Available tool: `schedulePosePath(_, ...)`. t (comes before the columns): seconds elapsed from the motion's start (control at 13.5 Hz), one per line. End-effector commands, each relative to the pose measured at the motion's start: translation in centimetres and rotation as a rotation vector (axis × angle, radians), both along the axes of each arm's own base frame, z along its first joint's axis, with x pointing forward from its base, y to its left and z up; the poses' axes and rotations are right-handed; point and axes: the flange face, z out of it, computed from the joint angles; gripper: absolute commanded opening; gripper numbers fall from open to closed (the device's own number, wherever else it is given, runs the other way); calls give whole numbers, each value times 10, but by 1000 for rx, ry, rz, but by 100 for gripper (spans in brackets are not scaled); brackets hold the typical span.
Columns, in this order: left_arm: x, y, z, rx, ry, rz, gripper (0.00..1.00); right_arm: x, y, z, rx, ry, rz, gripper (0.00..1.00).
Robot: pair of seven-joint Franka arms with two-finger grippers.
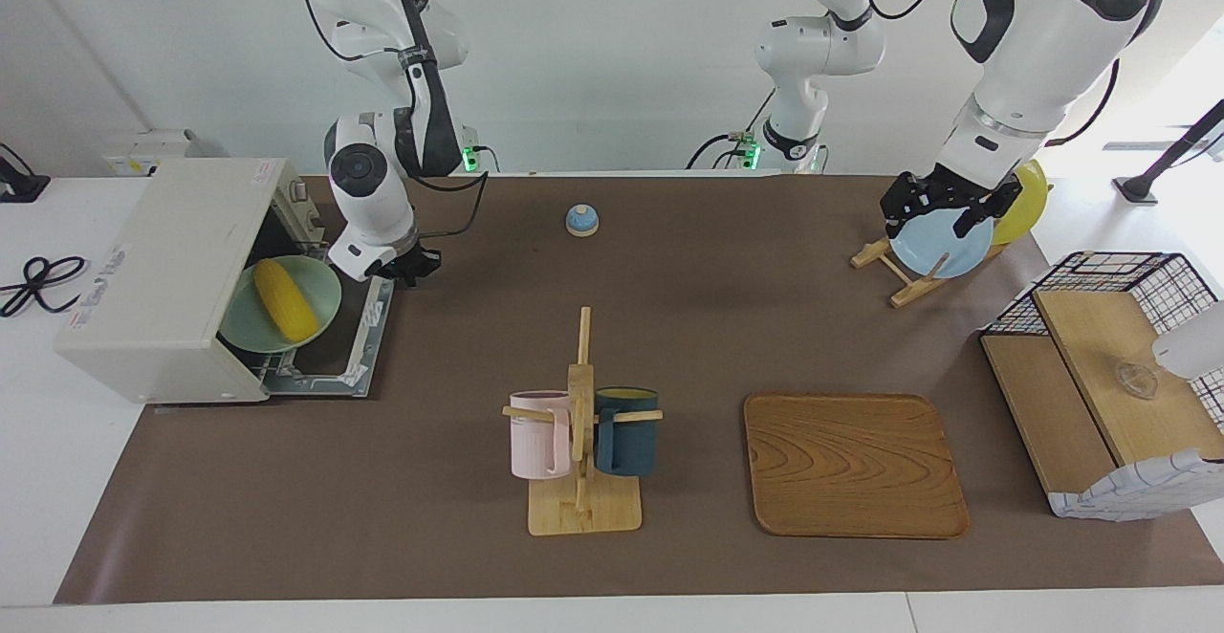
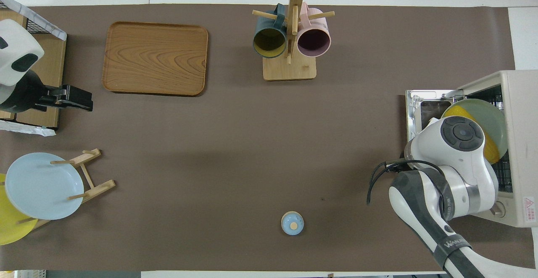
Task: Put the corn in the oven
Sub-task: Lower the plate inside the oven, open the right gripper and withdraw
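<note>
The oven (image 1: 163,279) stands at the right arm's end of the table, its door (image 1: 335,341) dropped flat onto the mat. A green plate (image 1: 325,294) rests on the rack just inside the opening, part of it projecting over the door. The corn (image 1: 284,300) lies across this plate, clear of any gripper.

The right gripper (image 1: 413,268) hangs over the mat just beside the door's corner nearest the robots. Its fingertips are pressed together and hold nothing. In the overhead view the right arm's wrist covers part of the plate and the corn's end.

The left gripper (image 1: 939,205) waits high up by the shelf's edge, near the plate rack (image 1: 894,274) at the left arm's end, fingers spread, with nothing between them. It sits well to the side of the blue plate (image 1: 942,249) standing in that rack.

A mug stand (image 1: 581,480) with two mugs and a wooden tray (image 1: 854,466) lie farther from the robots, near mid-table. A small blue bell (image 1: 581,220) sits nearer the robots than the stand.
</note>
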Motion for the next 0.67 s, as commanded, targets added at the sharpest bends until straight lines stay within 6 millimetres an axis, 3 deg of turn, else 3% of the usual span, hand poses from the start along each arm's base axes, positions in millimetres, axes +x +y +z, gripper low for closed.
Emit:
schedulePosePath(0.0,-5,3,4,-13,-9,4,100,-7,-6,5,-30,6,18,0)
schedulePosePath(0.37,-5,3,4,-13,-10,4,100,-2,-12,12,-120,-4,105,0)
schedulePosePath(0.59,-6,3,4,-13,-7,4,100,18,-14,48,-184,15,136,0)
